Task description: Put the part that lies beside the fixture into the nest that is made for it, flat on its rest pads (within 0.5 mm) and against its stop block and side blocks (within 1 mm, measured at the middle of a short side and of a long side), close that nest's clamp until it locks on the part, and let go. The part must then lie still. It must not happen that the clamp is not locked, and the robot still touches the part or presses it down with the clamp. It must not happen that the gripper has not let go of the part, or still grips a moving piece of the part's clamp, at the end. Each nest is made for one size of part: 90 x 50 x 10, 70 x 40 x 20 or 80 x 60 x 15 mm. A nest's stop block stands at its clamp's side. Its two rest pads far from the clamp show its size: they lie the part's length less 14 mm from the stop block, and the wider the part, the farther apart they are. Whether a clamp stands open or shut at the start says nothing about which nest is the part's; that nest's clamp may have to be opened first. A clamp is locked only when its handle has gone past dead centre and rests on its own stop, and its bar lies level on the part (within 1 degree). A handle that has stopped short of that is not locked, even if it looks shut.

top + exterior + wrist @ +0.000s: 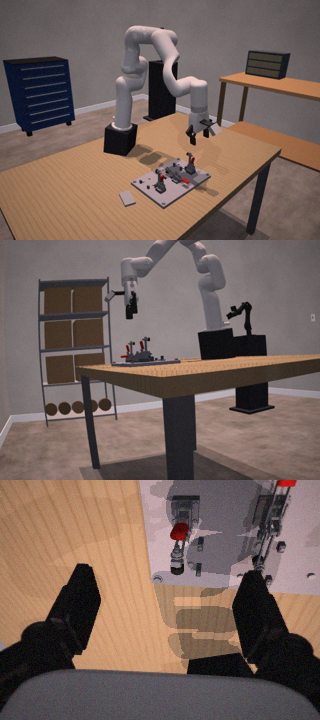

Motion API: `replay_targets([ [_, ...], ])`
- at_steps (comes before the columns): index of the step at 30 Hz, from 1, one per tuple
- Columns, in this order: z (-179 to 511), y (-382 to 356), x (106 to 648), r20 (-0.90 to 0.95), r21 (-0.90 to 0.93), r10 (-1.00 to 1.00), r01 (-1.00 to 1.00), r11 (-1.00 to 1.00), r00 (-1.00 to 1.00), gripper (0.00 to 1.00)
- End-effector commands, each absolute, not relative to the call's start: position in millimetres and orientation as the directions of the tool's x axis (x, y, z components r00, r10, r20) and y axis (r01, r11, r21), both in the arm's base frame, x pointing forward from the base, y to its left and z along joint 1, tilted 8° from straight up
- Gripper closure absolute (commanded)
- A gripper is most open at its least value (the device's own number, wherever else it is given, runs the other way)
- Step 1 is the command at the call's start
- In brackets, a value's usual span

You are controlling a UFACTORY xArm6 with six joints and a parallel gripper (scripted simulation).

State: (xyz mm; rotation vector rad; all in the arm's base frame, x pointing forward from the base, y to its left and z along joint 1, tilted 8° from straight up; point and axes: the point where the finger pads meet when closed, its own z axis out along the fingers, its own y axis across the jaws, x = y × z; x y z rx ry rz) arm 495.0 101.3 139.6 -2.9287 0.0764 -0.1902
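A flat grey part (127,198) lies on the table just left of the grey fixture plate (171,182). The plate carries three toggle clamps with red handles: a far one (190,165) standing up, a middle one (178,178) lying down, a near one (160,183) standing up. My gripper (198,135) is open and empty, high above the table beyond the plate's far end. The wrist view shows both black fingers over bare wood, with the plate's edge (230,535) and a red handle (179,531) ahead. The gripper also shows in the exterior view (131,308).
The arm's black base (120,140) stands on the table's far left part. A second wooden table (273,85) with a drawer box (267,64) stands at the right. A blue drawer cabinet (38,93) is at the left wall. A shelf rack (74,348) stands behind the table.
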Motion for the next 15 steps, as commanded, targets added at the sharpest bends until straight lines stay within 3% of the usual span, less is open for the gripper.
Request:
replay_targets([
  [1, 137, 75, 474, 0.144, -0.179, -0.054, -0.028, -0.983, 0.988, 0.00],
  [15, 102, 4, 379, 0.119, -0.072, 0.014, 0.023, -0.997, 0.993, 0.00],
])
